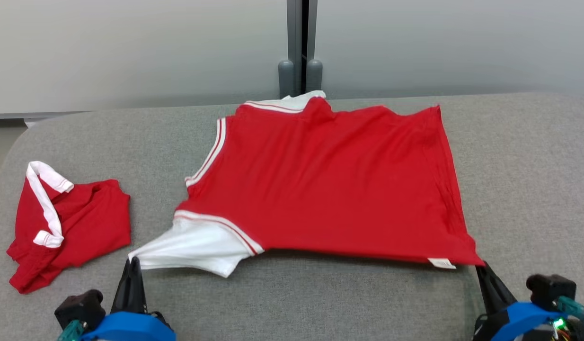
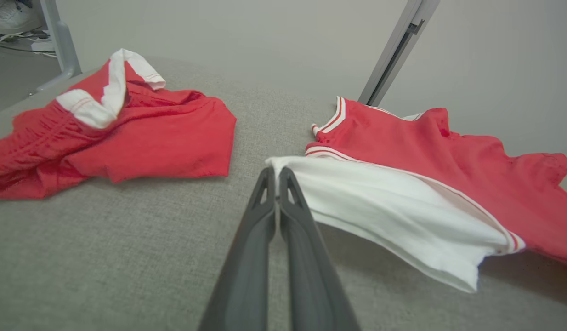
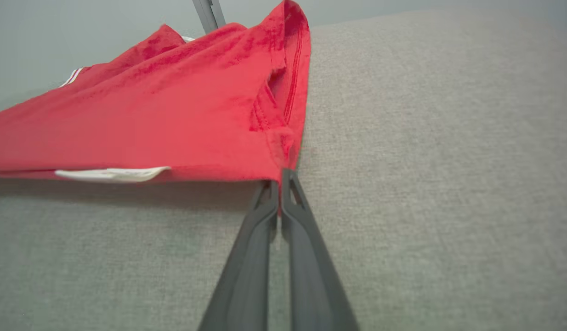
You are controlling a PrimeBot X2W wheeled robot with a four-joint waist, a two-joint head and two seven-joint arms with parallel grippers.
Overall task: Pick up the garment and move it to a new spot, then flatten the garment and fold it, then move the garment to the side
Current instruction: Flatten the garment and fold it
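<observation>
We see a grey fabric surface (image 1: 320, 303) running back to a pale wall (image 1: 131, 47). On its left side lies a crumpled red cloth with white bands (image 1: 69, 227). Behind stands a grey upright post (image 1: 293, 42). The left wrist view catches cables (image 2: 12, 43) on the floor.

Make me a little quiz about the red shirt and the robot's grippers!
1. True or false: the left gripper is shut on the white sleeve of the shirt.
2. What does the right gripper pinch? A) the collar B) the red hem corner C) the tag
3. Fill in: the crumpled garment lies on the shirt's ____ side, as the robot sees it.

Key: 1 true; 2 B; 3 left.
</observation>
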